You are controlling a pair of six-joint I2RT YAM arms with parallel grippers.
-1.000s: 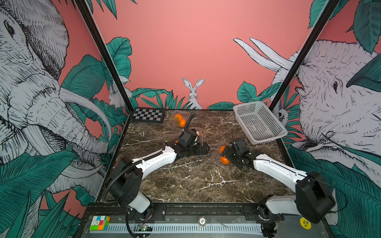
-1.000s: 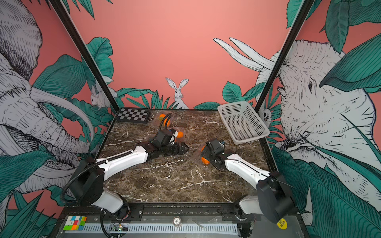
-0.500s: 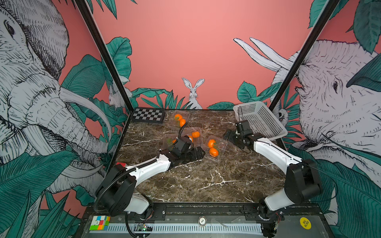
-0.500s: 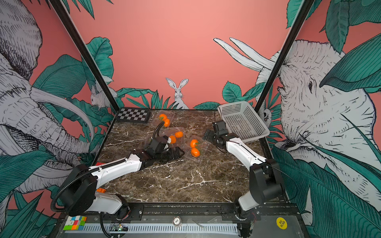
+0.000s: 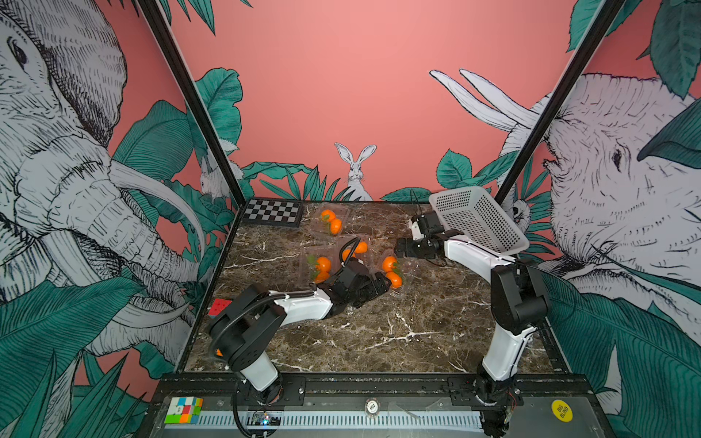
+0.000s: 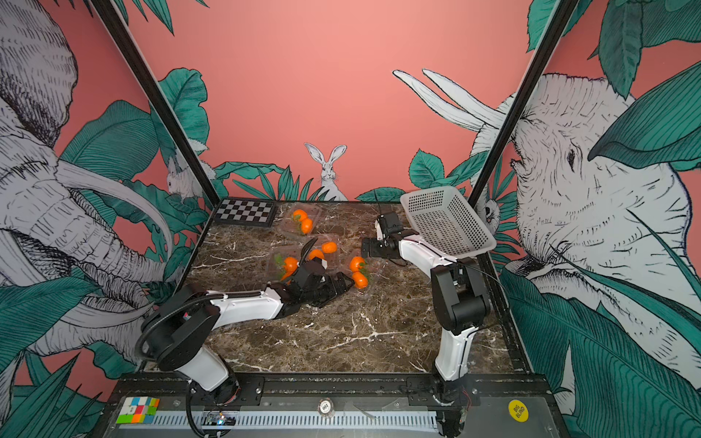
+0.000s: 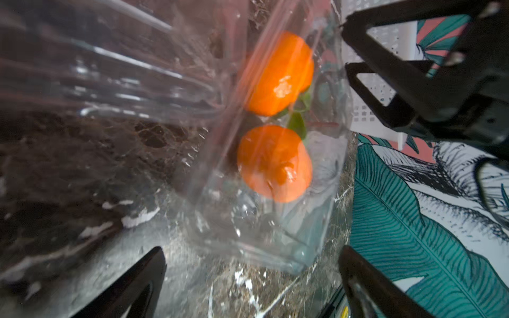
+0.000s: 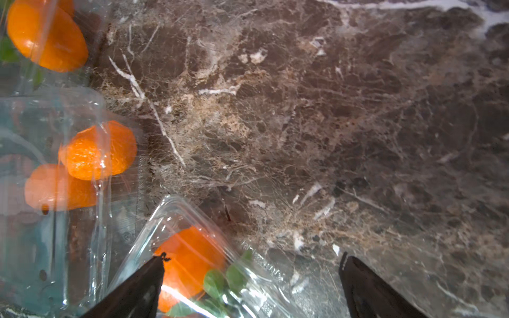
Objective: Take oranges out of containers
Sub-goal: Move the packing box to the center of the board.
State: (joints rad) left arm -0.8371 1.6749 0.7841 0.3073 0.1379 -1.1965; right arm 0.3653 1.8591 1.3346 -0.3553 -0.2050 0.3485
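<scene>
Clear clamshell container [image 7: 248, 242], two oranges [image 7: 274, 163] inside, we log lengthwise dead ahead of the open jaws of the left arm [image 5: 303, 303]; those of the right arm [image 5: 470, 254], also open, at its far side.

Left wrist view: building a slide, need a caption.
Open left hand facing a clear container with two oranges inside.

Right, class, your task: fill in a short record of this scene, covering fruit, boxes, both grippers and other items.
Containers: four clear boxes, grouped toward the back of the table
Oranges: eight, two per container
Left gripper: fingers open, empty, facing a two-orange container
Right gripper: fingers open, empty, above the table
Basket: white, tilted, far right corner
Chessboard: far left corner
</scene>
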